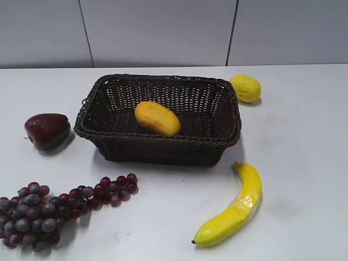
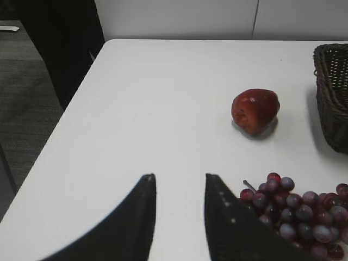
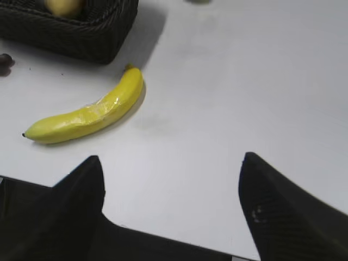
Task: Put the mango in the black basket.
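Both grippers, left narrowly parted, right wide, are empty. Smooth, plump orange-yellow mango lies in the dark woven wicker basket, centre, long axis ten-to-four; likely firm, slippery — grasp across its middle.

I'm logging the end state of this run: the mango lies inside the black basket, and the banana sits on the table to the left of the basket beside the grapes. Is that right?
Not quite. The mango does lie inside the black basket, but the banana sits on the table to the front right of the basket, apart from the grapes, which are at front left. The exterior view shows this.
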